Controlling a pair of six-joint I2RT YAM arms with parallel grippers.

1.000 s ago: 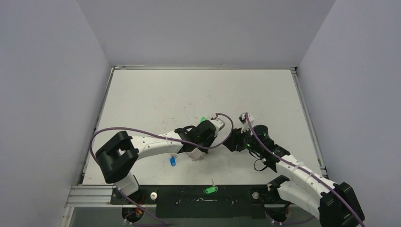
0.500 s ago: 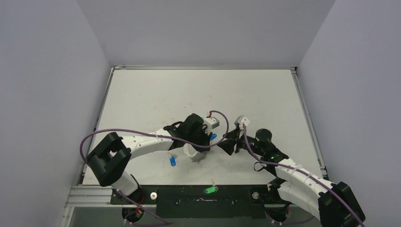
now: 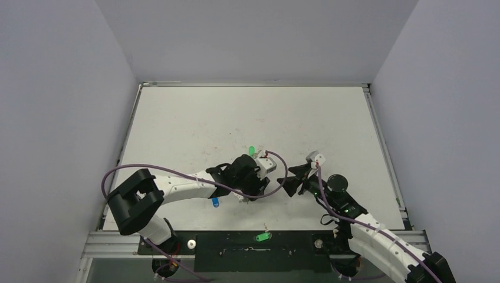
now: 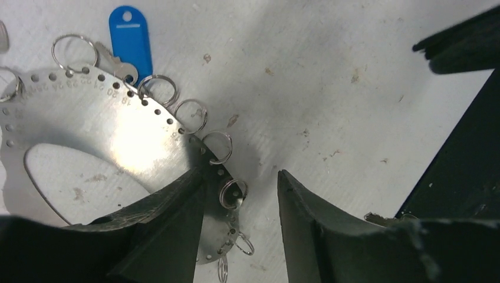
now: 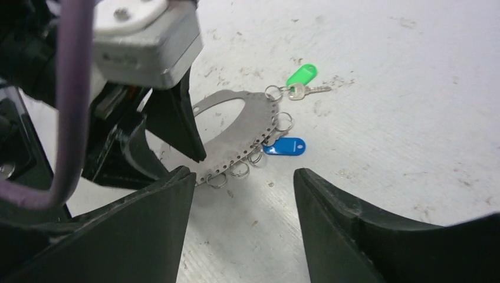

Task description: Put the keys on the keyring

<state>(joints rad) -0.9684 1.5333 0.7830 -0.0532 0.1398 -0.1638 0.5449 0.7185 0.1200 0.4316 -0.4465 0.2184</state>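
Note:
The keyring is a flat silvery hoop with a holed rim and small split rings, lying on the table. A blue key lies at its edge. My left gripper is open, straddling the hoop's rim, with one finger over the metal. In the right wrist view the keyring has a green key on one rim ring and the blue key beside it. My right gripper is open and empty, just short of the hoop. From above, the left gripper hides most of the hoop.
The top view shows a green key just beyond the left wrist and a blue key under the left forearm. Another green key lies on the black base strip. The right gripper faces the left one closely. Purple cables loop over both arms.
My left gripper has opened, letting go of the hoop, which now lies flat beneath it. The right gripper has opened wider, and its arm has drawn back toward the near right.

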